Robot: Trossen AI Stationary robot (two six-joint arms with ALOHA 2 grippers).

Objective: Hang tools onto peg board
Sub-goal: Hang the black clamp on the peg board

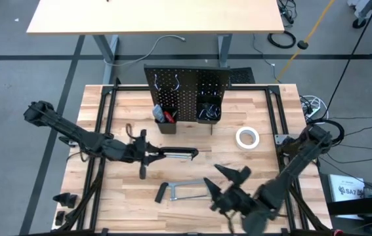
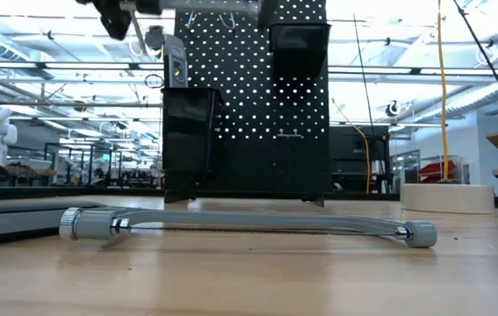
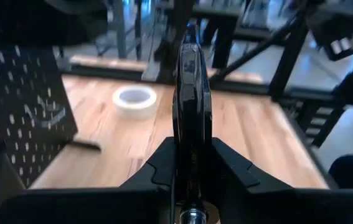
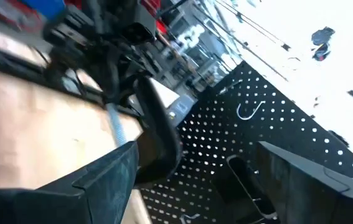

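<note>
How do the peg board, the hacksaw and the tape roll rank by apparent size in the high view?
1. Peg board, largest.
2. Hacksaw, long but thin.
3. Tape roll, smallest.
All three stand on the same table, so nearness barely skews this.

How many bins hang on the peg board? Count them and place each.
2. The left bin sits lower on the peg board and holds red-handled tools. The right bin sits beside it, higher up in the low view. More could be hidden behind the board.
</note>
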